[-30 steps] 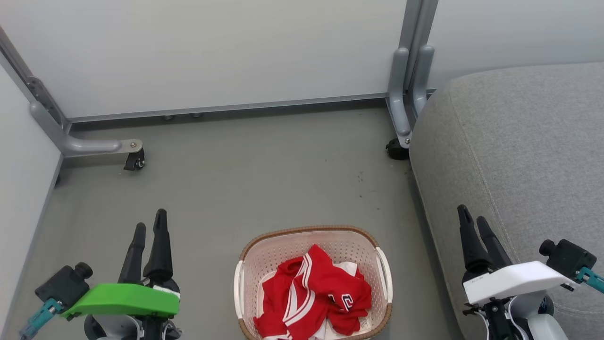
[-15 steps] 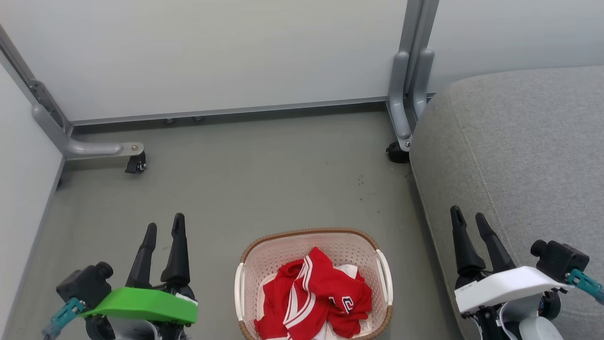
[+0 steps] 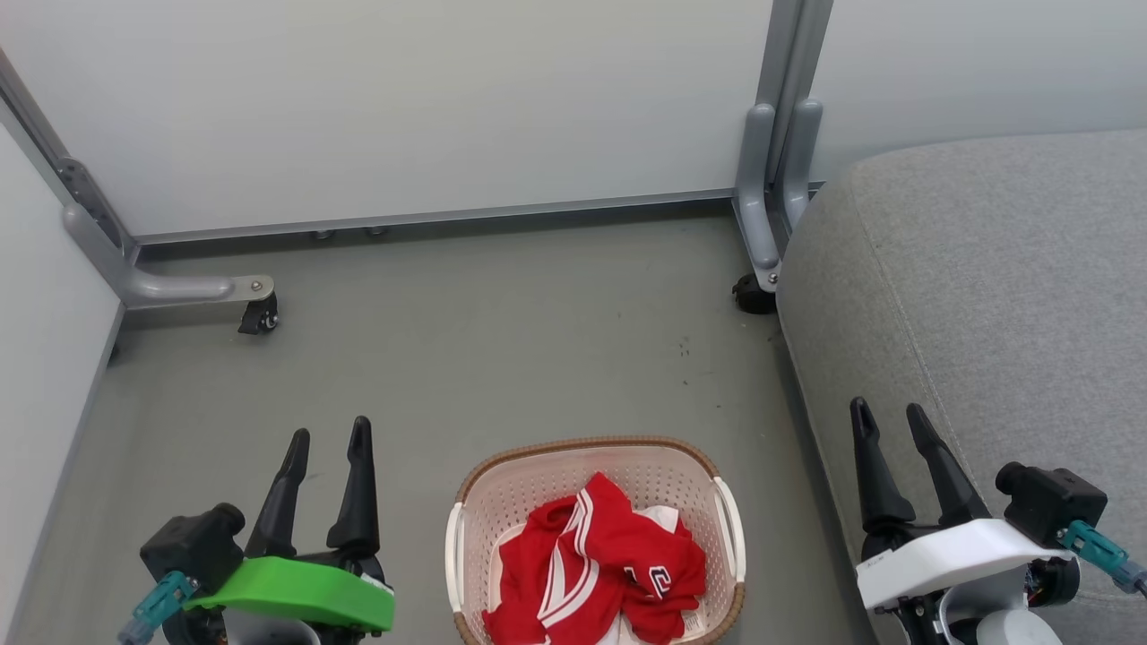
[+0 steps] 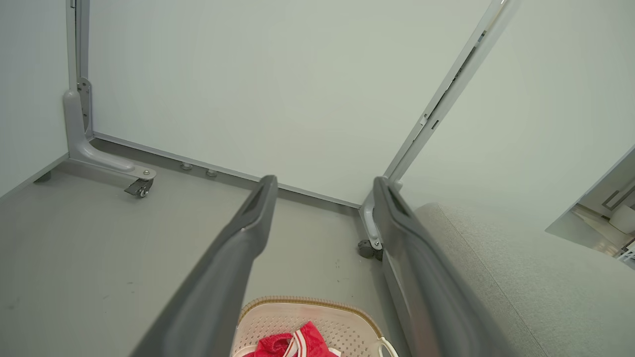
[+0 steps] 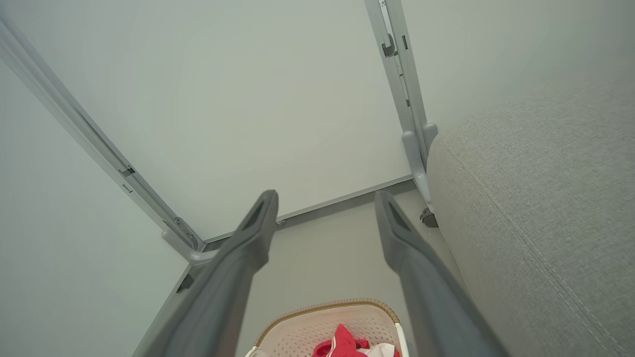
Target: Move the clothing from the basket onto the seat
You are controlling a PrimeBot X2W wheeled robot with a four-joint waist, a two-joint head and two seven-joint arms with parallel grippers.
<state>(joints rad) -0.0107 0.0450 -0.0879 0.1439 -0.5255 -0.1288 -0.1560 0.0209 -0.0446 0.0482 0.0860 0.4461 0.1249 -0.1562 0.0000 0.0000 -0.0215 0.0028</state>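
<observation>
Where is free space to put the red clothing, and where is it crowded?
The grey seat is bare over its whole visible top. The floor is free between the basket, the wall panels and the seat. Crowded: the basket, heaped with clothing, and the gap by the caster at the seat's corner.

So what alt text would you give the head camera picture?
Red-and-white jerseys lie crumpled in a cream laundry basket on the floor. Both open, the left gripper and right gripper flank it; a grey seat stands at right.
</observation>
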